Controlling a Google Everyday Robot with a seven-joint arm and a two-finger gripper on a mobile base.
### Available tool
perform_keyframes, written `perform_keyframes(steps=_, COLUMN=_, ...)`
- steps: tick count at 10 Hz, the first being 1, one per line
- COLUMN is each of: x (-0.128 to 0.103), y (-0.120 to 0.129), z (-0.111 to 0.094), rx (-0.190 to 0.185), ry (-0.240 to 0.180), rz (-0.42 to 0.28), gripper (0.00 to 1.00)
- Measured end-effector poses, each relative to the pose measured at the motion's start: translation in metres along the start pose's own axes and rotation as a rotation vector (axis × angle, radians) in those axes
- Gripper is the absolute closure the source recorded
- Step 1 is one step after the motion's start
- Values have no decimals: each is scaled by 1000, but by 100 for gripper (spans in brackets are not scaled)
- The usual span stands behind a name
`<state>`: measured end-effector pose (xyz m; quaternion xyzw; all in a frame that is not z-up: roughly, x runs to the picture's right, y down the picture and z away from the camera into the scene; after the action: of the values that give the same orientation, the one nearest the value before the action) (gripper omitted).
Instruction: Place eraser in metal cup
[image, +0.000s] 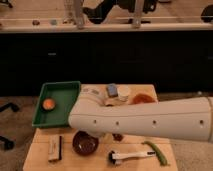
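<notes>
Wooden table (37, 156) before dark cabinets. Your white arm (150, 120) crosses it and hides the gripper beneath, jaws spread wide. The pale tan, black-edged block eraser (54, 149) lies near-left, apart from the arm, beside a dark round bowl (84, 142). You cannot make out the metal cup.

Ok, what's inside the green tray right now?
One small orange round thing lies in the green tray, toward its left. The arm covers the tray's near right corner, so anything there is hidden. The gripper does not show in this view.
</notes>
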<state>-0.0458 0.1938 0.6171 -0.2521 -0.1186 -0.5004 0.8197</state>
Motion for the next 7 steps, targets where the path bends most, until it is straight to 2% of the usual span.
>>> perform_keyframes(steps=2, x=-19, y=-23, z=7, rx=1, ry=-11, rz=-85, gripper=20)
perform_keyframes(steps=3, x=-32, y=-38, z=16, rx=0, ry=-18, rz=-159, gripper=20)
perform_keyframes(steps=7, x=-55, y=-67, z=31, rx=-16, ry=-23, rz=-266, gripper=20)
